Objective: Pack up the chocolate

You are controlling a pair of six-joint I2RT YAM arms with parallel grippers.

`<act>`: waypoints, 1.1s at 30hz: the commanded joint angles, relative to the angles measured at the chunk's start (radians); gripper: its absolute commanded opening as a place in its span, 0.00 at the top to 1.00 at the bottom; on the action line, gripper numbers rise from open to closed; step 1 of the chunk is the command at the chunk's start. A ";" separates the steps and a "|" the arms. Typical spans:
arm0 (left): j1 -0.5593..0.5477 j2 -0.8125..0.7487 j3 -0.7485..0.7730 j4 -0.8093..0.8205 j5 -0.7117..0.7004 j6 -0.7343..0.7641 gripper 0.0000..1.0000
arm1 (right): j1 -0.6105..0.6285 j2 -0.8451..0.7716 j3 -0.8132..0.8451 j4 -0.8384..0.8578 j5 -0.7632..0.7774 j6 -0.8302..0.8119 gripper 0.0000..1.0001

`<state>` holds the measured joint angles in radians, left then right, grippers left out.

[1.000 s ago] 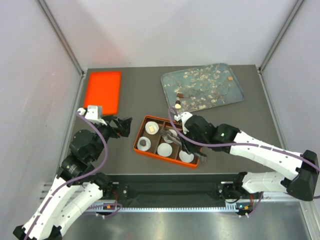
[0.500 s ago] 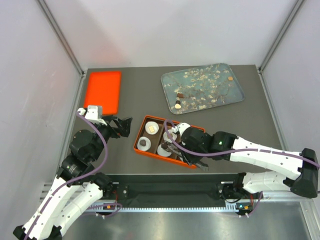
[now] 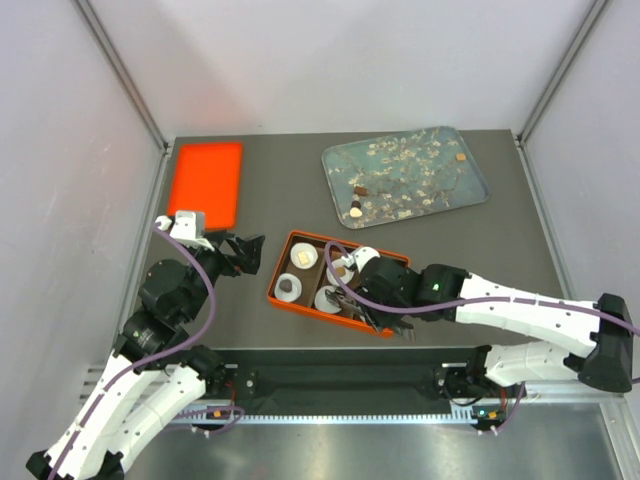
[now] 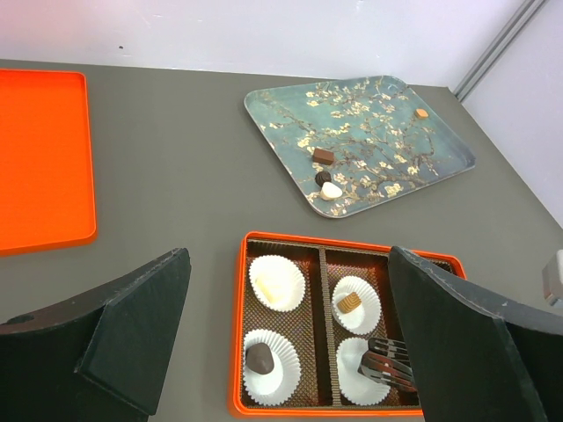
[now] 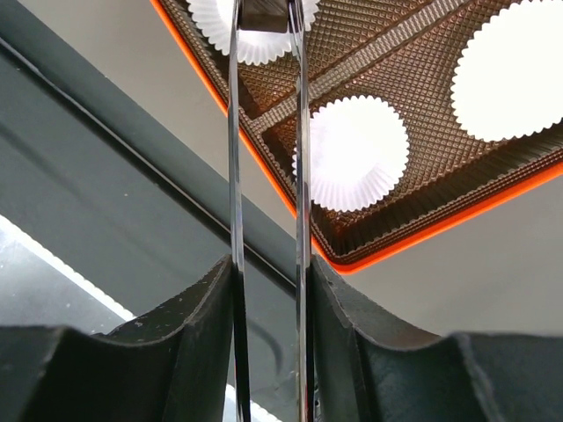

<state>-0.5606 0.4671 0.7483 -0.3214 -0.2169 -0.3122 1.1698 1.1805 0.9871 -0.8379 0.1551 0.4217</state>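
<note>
Pinching tongs in my right tool, I hold a dark chocolate over a paper cup in the box so it drops in; my left tool gapes wide.

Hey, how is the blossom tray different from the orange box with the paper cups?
The blossom tray is teal and undivided; the orange box has a brown lining and dividers. On the blossom tray the chocolate pieces lie loose; in the orange box they sit in white paper cups. Both hold chocolate pieces.
</note>
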 commanded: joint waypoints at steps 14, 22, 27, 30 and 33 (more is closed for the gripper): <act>0.004 -0.001 -0.001 0.048 0.011 0.002 0.01 | 0.025 0.034 0.067 0.025 0.049 -0.008 0.59; 0.004 -0.001 -0.001 0.047 0.008 0.002 0.01 | 0.025 0.016 0.103 0.011 0.055 -0.008 0.58; 0.004 -0.005 -0.001 0.048 0.008 0.002 0.01 | 0.025 -0.010 0.192 -0.052 0.087 -0.018 0.58; 0.004 -0.007 -0.001 0.048 0.007 0.002 0.01 | 0.015 -0.018 0.247 -0.090 0.136 -0.044 0.58; 0.004 -0.008 -0.001 0.048 0.007 0.002 0.01 | -0.057 -0.004 0.287 -0.107 0.190 -0.096 0.59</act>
<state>-0.5606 0.4671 0.7483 -0.3210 -0.2169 -0.3122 1.1652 1.1954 1.1961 -0.9169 0.2611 0.3824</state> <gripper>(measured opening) 0.991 0.420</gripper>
